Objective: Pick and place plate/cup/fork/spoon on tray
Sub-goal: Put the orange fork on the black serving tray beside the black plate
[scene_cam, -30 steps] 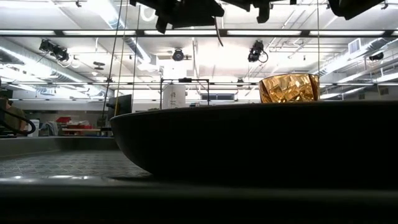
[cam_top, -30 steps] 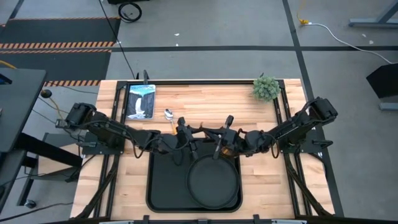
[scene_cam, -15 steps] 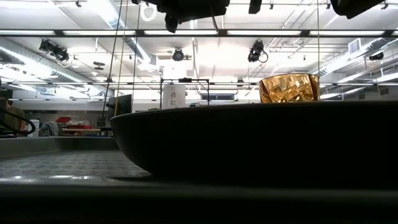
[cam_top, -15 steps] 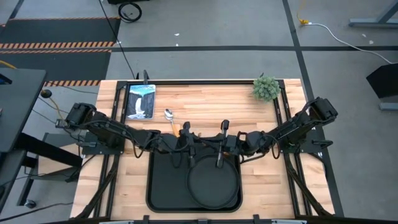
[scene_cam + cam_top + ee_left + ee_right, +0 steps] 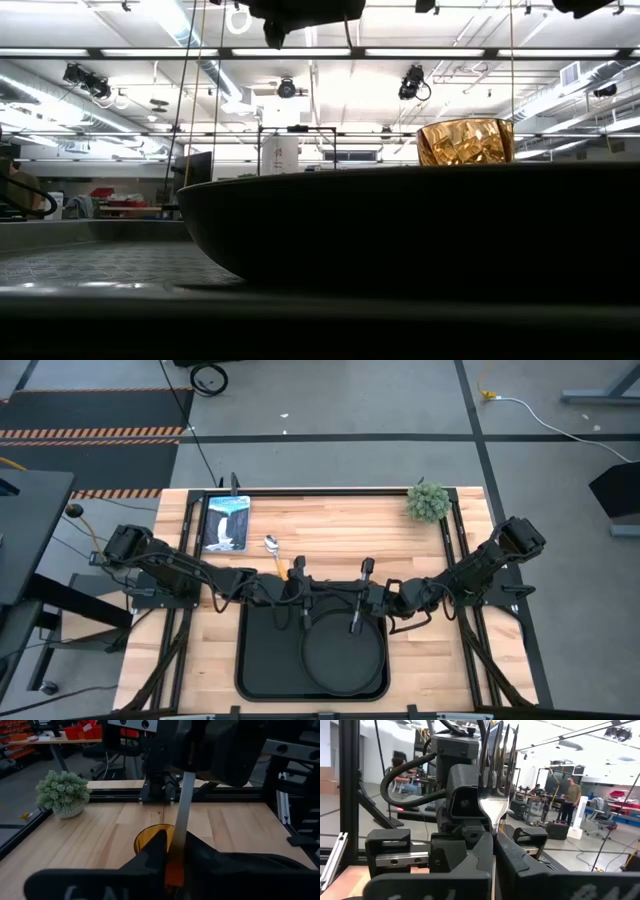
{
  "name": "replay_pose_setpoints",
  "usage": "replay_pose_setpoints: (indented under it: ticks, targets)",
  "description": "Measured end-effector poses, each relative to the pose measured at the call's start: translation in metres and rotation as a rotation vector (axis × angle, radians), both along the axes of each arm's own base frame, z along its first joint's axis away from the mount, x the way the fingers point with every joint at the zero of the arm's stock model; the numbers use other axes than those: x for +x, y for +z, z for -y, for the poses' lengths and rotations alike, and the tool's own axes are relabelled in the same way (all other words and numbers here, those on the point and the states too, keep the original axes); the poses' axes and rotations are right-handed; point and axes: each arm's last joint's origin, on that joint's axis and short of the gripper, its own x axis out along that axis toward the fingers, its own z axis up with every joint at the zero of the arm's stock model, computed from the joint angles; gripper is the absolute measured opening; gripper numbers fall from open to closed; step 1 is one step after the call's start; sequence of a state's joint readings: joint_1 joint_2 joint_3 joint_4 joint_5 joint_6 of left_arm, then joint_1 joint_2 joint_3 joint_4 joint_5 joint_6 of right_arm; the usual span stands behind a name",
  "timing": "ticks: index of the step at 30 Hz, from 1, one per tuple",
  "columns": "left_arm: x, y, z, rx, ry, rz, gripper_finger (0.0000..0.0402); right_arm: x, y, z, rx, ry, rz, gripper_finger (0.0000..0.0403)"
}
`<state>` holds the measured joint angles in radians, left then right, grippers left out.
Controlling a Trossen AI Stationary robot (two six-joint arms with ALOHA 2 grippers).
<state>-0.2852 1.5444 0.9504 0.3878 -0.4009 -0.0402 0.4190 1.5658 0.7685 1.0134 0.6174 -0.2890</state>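
Observation:
My two grippers face each other over the tray's far rim (image 5: 300,603): the left gripper (image 5: 302,592) and the right gripper (image 5: 360,595). Both are shut on the fork (image 5: 496,765), which stands steeply between them, tines up. The round black plate (image 5: 345,655) lies flat in the right half of the black tray. The spoon (image 5: 272,545) lies flat on the table just beyond my left gripper. The amber cup (image 5: 147,834) stands upright on the table below my right gripper and also shows behind the plate in the low view (image 5: 465,142). My left gripper pinches the fork's orange handle (image 5: 174,870) between its two fingers, coming level from the table's left. The silver shaft (image 5: 184,805) rises from there to my right gripper. The fork is clear of tray and table. My right gripper pinches the fork's silver neck (image 5: 493,822), just below the tines, between its two fingers, coming from the table's right. The tines (image 5: 497,750) stand up past the fingertips in front of my left gripper.
A small potted plant (image 5: 428,501) stands at the table's far right corner. A picture book (image 5: 226,523) lies at the far left. The tray's left half (image 5: 268,655) is bare. Bare wood lies on either side of the tray.
Both grippers have shifted a little toward the table's near edge, coming over the tray's far rim. In the low view the fork's lower end, which hung below them a second ago, has gone out of the top of the picture.

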Motion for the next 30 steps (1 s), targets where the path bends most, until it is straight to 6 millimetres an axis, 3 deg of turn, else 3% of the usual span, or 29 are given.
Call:
replay_pose_setpoints:
  ticks: [7,21,30]
  targets:
    - [0.0,0.0,0.0,-0.005,0.003,-0.003,0.0052,0.0,0.0,0.001,0.005,-0.032,-0.005,0.0024]
    - [0.0,-0.001,0.0,-0.024,-0.004,-0.012,0.0052,-0.002,-0.007,-0.003,0.05,-0.102,-0.055,0.0193]
    - [-0.02,-0.003,0.0,-0.115,-0.061,-0.208,0.0052,-0.012,-0.015,-0.015,0.131,0.059,-0.207,0.0237]
